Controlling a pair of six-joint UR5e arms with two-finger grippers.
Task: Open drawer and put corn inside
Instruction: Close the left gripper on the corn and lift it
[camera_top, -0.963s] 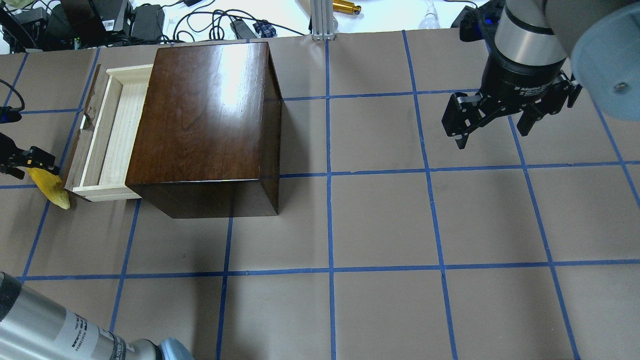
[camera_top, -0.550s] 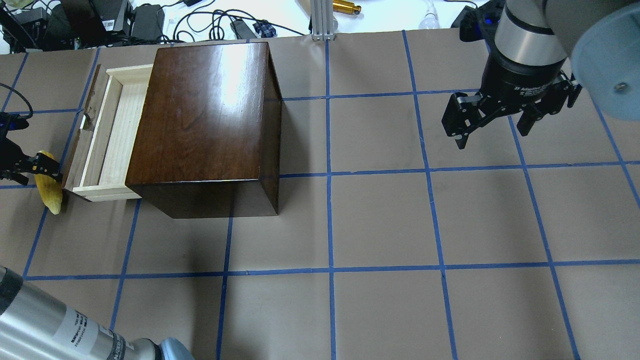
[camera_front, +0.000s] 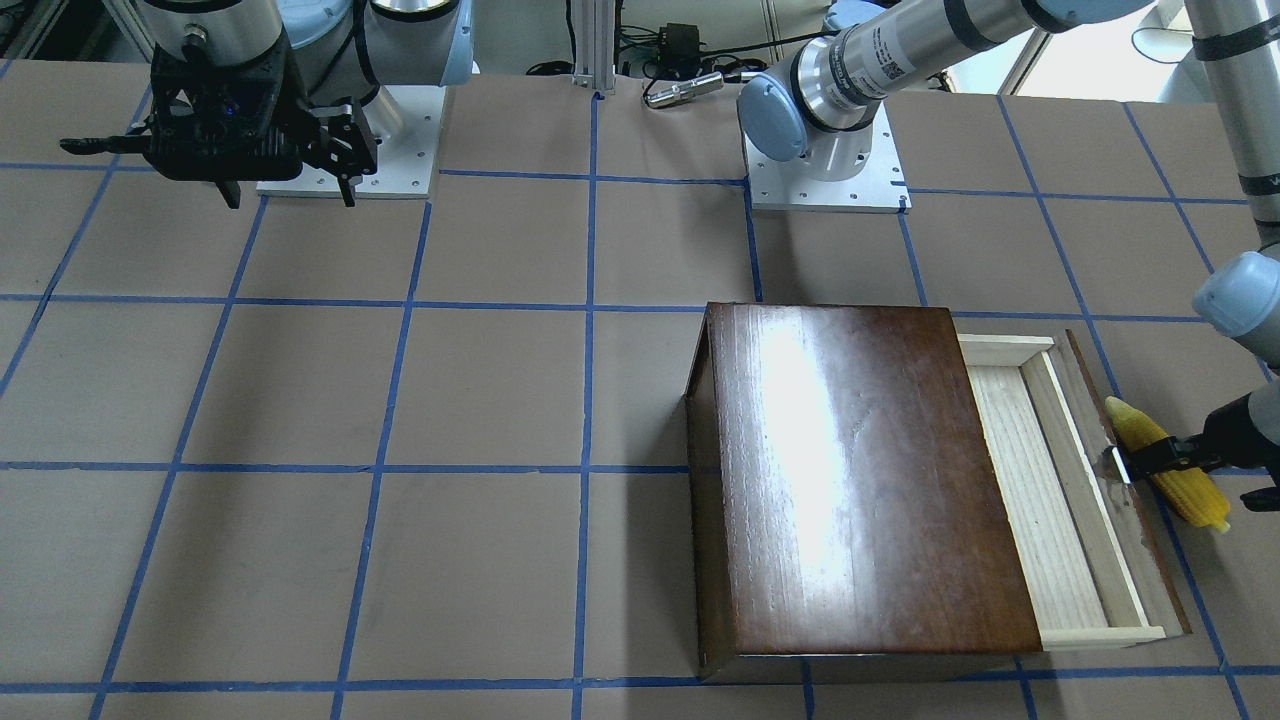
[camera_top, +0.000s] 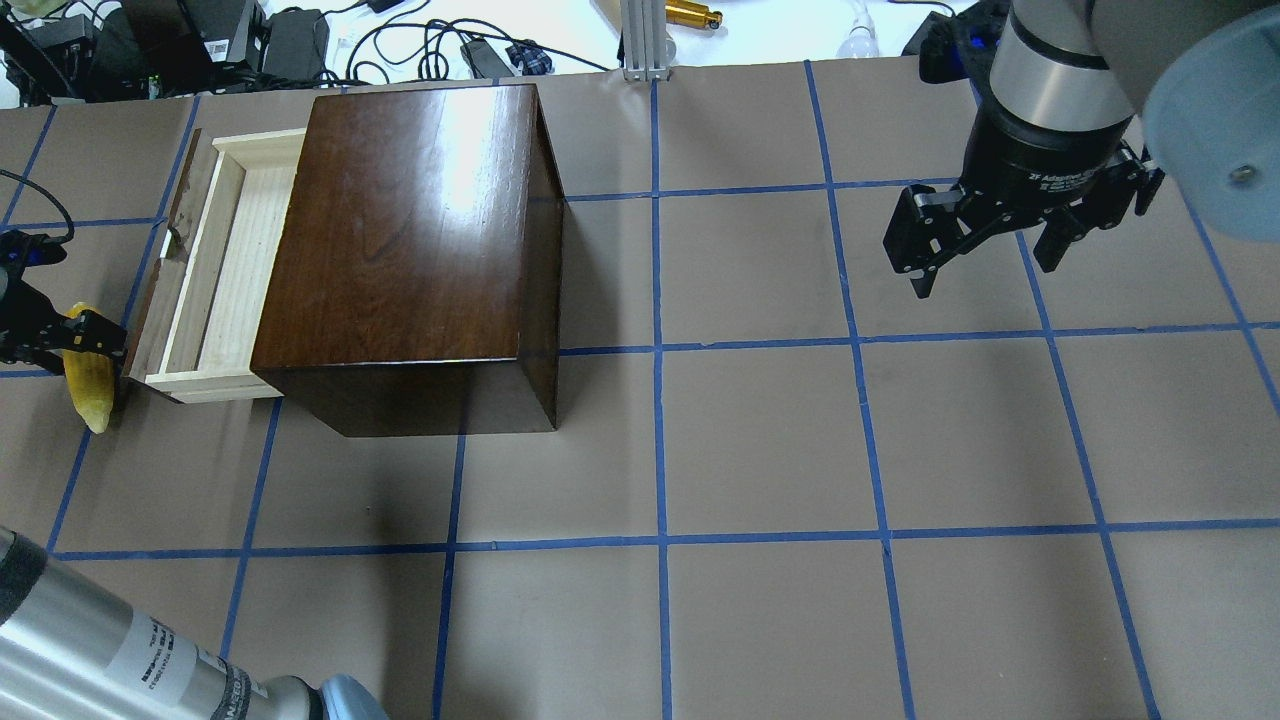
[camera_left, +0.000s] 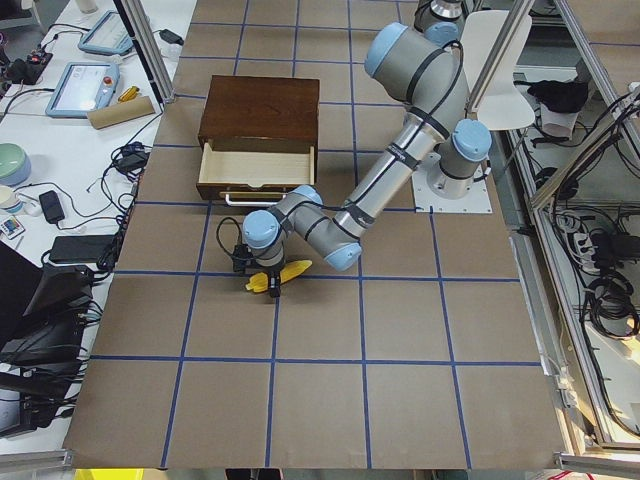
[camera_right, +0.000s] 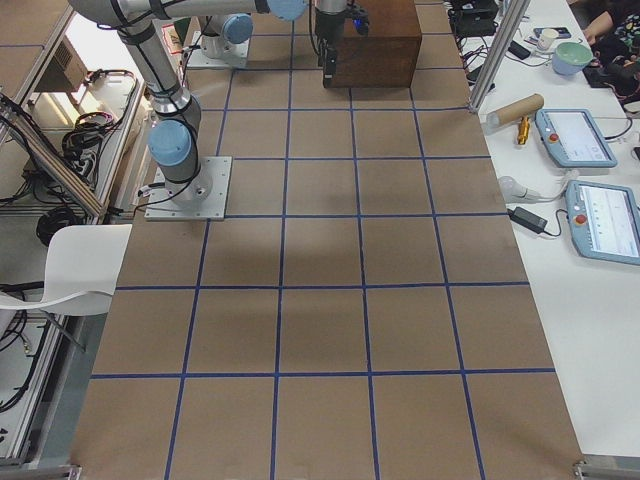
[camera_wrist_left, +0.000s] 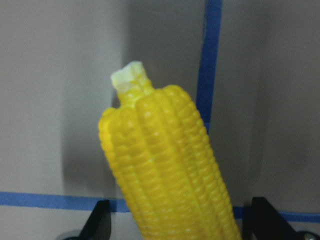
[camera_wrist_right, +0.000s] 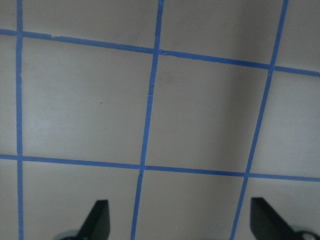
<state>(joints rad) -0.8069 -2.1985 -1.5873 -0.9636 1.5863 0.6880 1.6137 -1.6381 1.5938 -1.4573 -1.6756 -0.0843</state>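
The drawer (camera_top: 215, 270) stands pulled out of the dark-brown box (camera_top: 410, 220) toward the table's left end, and its pale tray shows nothing inside. My left gripper (camera_top: 78, 342) is open around the yellow corn (camera_top: 90, 395) just outside the drawer's dark front panel (camera_front: 1120, 480). In the front-facing view the corn (camera_front: 1190, 495) lies along that panel. The left wrist view shows the corn (camera_wrist_left: 165, 170) between the fingers, stem end away from the camera. My right gripper (camera_top: 985, 255) is open and empty, hovering far to the right over bare table.
Cables, power bricks and a metal post (camera_top: 645, 40) line the far table edge behind the box. The brown table top (camera_top: 760, 450) is marked with a blue tape grid. The left arm's forearm (camera_top: 120, 650) crosses the near left corner.
My left gripper has shifted slightly with the corn, and the cob has swung from a diagonal to nearly parallel with the drawer front. The right arm has not moved.
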